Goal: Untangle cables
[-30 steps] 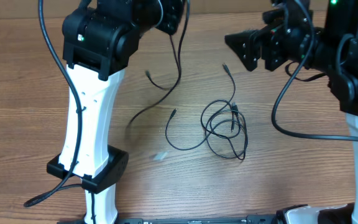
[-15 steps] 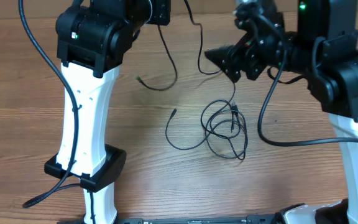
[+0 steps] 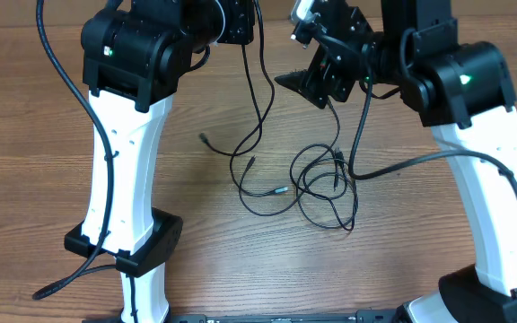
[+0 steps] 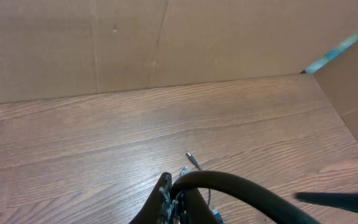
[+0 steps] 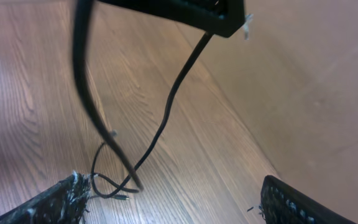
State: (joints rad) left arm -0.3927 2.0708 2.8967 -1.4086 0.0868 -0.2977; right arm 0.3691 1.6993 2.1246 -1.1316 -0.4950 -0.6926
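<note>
Cables (image 3: 326, 184) tangled mid-table (image 3: 25, 135), well apart from cardboard wall (image 4: 166, 43); left gripper (image 4: 173, 199) pinches lifted cable (image 3: 262, 81); right gripper (image 5: 174, 186) spread wide.

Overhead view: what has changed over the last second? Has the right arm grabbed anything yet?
The right gripper swung left across the table towards the cable hanging from the left gripper. Its jaws are open and it holds nothing. The hanging cable's loose lower part drifted right, closer to the tangle. The left gripper stayed shut on that cable, and the tangle has not moved.
</note>
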